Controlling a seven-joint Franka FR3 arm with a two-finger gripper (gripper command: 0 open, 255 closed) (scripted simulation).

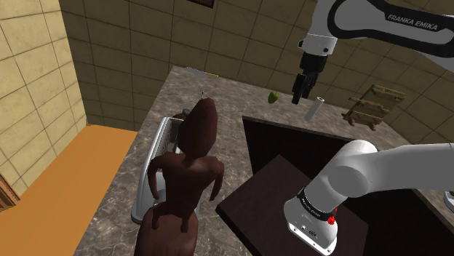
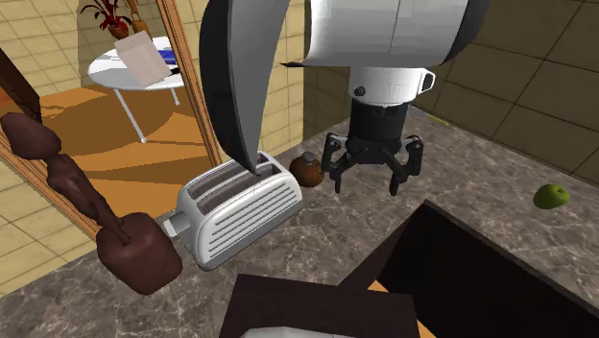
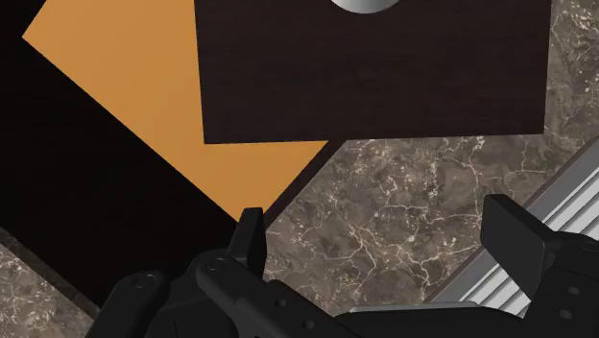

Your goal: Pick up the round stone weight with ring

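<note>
The round weight (image 2: 307,169) is a small brown ball with a ring on top. It stands on the marbled stone counter (image 2: 480,192) just behind the toaster's far end. My black gripper (image 2: 368,182) hangs a little to the second exterior view's right of it, above the counter, open, with nothing between its fingers. In the shoulder view the gripper (image 1: 300,93) is high over the counter's back part, and a tall brown figure hides the weight. In the wrist view the gripper (image 3: 382,240) has its fingers wide apart over bare counter (image 3: 403,202).
A white toaster (image 2: 240,211) lies beside the weight. A tall brown figure (image 1: 189,167) stands at the counter's near end. A green fruit (image 2: 551,196), a white cylinder (image 1: 314,109) and a wooden rack (image 1: 371,105) sit further back. The dark stand (image 3: 365,77) lies below my base.
</note>
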